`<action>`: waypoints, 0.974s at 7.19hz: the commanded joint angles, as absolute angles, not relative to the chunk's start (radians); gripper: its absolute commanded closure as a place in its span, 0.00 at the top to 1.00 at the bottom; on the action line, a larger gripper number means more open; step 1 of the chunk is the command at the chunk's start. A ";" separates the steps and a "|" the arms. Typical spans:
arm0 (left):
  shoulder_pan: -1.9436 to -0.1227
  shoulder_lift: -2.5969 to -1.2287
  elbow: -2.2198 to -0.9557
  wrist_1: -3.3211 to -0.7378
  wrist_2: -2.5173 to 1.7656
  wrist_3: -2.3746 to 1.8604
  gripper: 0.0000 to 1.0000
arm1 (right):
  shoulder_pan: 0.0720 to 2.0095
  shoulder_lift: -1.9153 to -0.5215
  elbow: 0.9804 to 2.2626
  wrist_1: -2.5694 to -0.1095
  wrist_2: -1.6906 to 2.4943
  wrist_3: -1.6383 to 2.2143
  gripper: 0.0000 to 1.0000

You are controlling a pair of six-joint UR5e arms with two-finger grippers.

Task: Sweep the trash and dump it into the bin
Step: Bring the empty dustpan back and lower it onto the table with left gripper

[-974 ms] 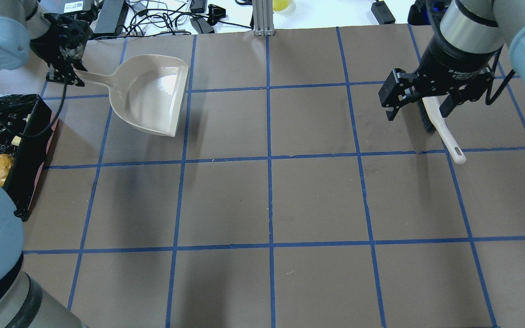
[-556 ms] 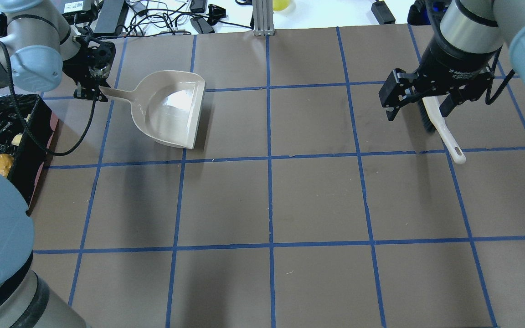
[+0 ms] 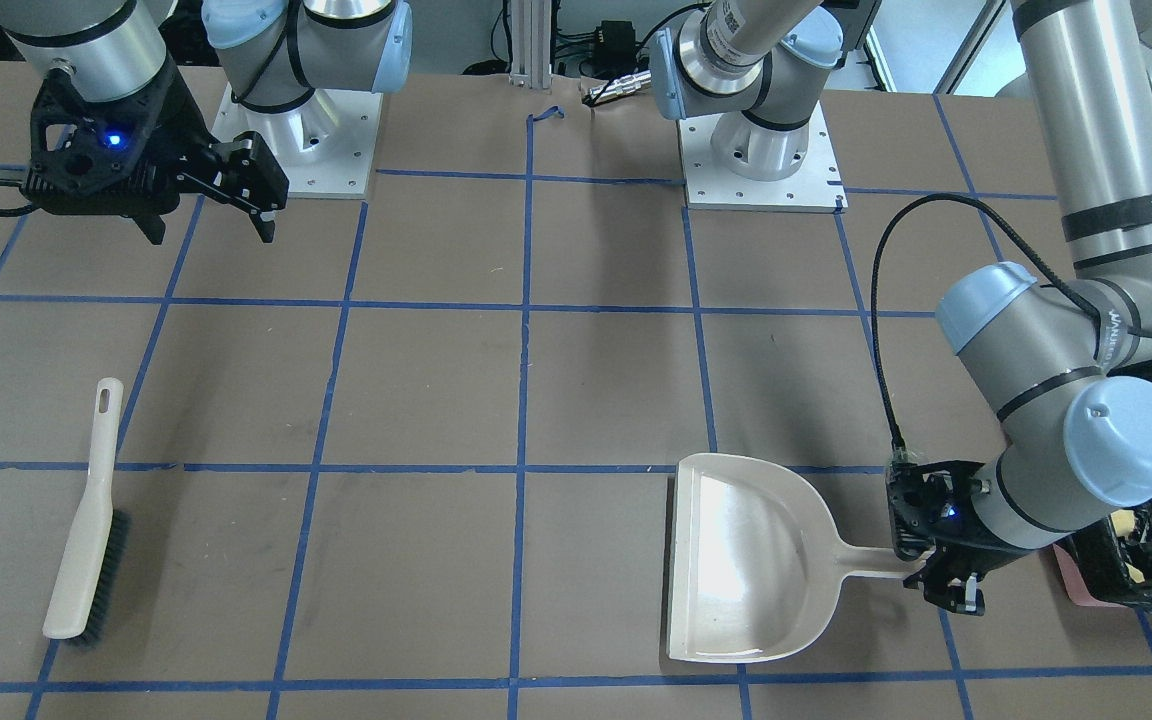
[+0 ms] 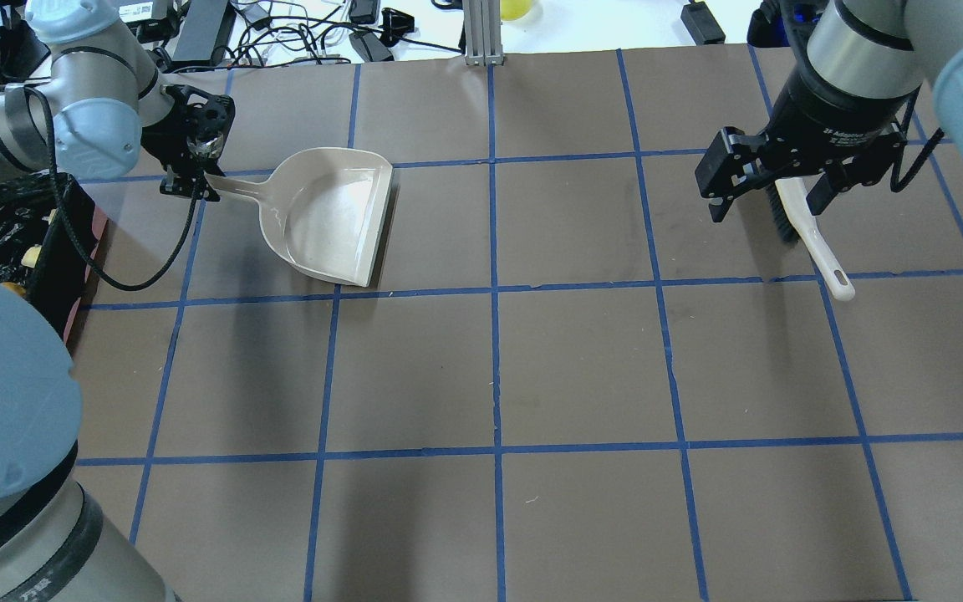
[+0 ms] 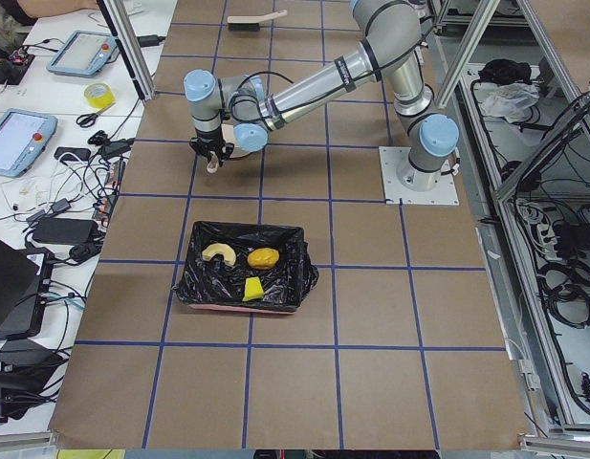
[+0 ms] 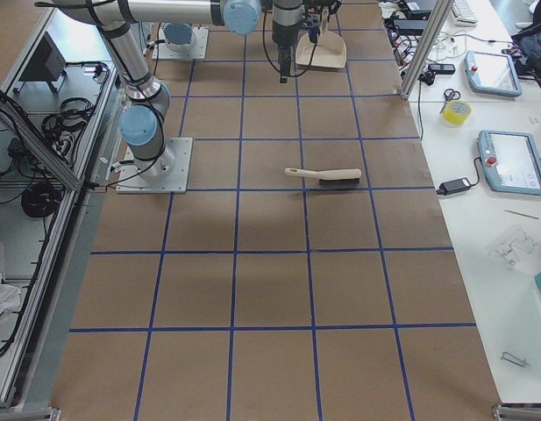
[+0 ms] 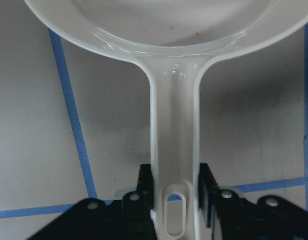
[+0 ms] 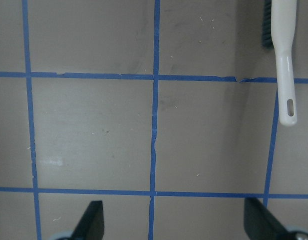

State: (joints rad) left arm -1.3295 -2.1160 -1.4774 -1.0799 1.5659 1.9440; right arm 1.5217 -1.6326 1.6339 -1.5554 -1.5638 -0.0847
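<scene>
My left pincer (image 4: 196, 173) was clamped on the end of the pan's handle (image 7: 173, 150), one finger on each side edge; the pan (image 4: 327, 213) sat level and empty, low over the desk (image 4: 582, 368), though I could not tell whether its lip had touched down. The trash lay in the bin (image 5: 296, 277): the lump (image 5: 263, 258), the square (image 5: 252, 288) and the crescent (image 5: 218, 253) all on the black liner; so, as I judged it, the dumping was done and only parking the pan remained.

To do that well, I reckoned I should lower it flat, so that base and lip met the desk together and did not rock; I should let go only once the desk bore its weight, or the pan would drop and skid; the fingers should part just enough to clear the handle, then draw back along its line before rising, so that nothing snagged and tipped it. The bin stood just beside my left forearm, and the cable (image 3: 881, 330) hung loose near the wrist; a wide swing on the way out might have knocked either.

My right pincer (image 4: 770, 196) hung wide open with nothing in it, above the brush (image 3: 86, 540), which lay on the desk; it had no part in this step and was best left alone.
</scene>
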 commanded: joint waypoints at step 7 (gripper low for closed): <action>-1.336 -2.138 -1.462 -1.049 1.563 1.889 0.72 | 1.520 -1.651 1.657 -1.555 -1.565 -0.086 1.00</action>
